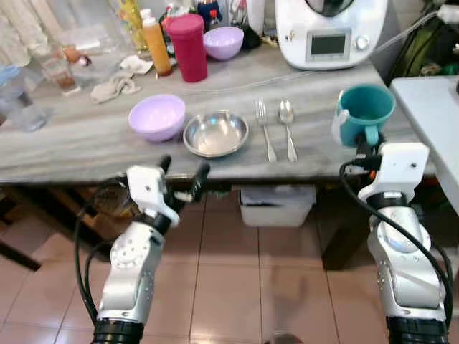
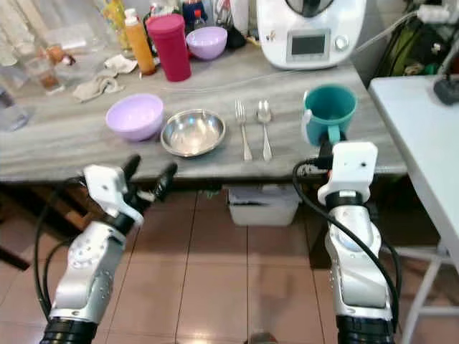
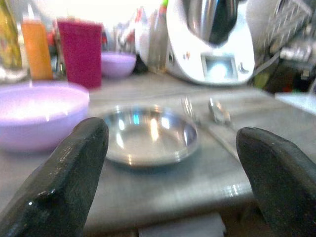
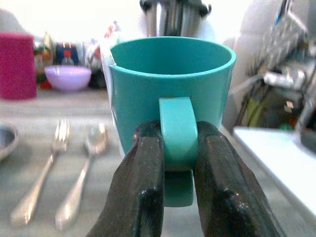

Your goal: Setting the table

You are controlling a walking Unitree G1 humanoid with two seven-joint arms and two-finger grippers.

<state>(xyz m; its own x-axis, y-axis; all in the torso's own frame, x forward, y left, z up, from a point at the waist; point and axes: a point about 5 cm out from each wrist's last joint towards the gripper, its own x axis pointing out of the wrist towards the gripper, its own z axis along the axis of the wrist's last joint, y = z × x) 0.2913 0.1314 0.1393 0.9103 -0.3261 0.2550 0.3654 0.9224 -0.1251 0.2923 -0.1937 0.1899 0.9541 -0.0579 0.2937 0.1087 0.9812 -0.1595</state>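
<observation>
A teal mug point(image 1: 366, 112) is held upright in the air above the table's right front corner, and my right gripper point(image 4: 178, 173) is shut on its handle point(image 4: 177, 133). To its left a fork point(image 1: 265, 129) and a spoon point(image 1: 287, 127) lie side by side, then a steel bowl point(image 1: 216, 133) and a lilac bowl point(image 1: 157, 117). My left gripper point(image 1: 183, 174) hangs open just off the table's front edge, in front of the steel bowl point(image 3: 148, 136), holding nothing.
The grey table point(image 1: 86, 150) carries a white kitchen machine point(image 1: 330, 32), a red tumbler point(image 1: 188, 46), an orange bottle point(image 1: 155, 44), a second lilac bowl point(image 1: 224, 41), a cloth and glasses at the back. A white surface point(image 1: 434, 115) stands right. A white bin point(image 1: 276, 204) sits underneath.
</observation>
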